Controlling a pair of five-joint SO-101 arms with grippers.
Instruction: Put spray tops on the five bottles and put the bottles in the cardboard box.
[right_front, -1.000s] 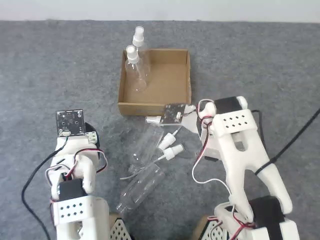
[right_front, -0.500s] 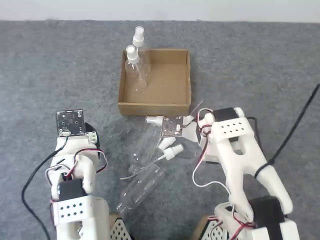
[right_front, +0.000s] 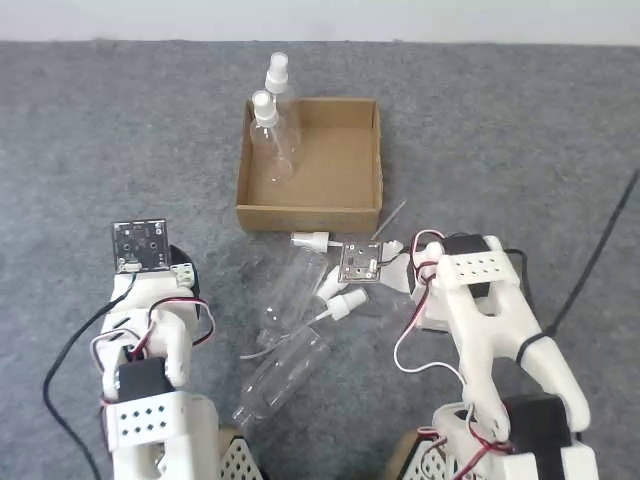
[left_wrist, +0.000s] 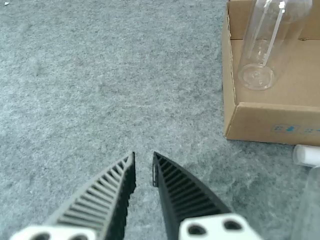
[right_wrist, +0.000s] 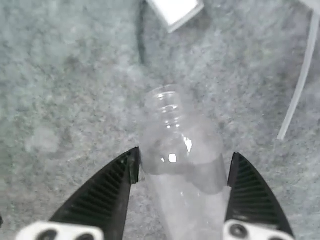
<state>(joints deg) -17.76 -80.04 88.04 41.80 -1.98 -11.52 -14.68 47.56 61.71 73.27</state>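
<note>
Right gripper (right_wrist: 185, 154) spread astride an uncapped bottle (right_wrist: 181, 180); cardboard box (right_front: 310, 215) beyond holds two capped bottles (right_front: 272, 145) (standing); left gripper (left_wrist: 144, 156) barely parted.

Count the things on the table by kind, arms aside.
Capped bottles: 2
Open bottles: 3
Loose spray tops: 3
Box: 1
Total: 9

Left arm (right_front: 150, 360) sat folded near its base; left gripper (left_wrist: 143, 156) had its jaws a narrow slit apart. Right arm (right_front: 490, 310) was stretched forward, right gripper (right_wrist: 183, 159) angled down, jaws spread wide.
</note>
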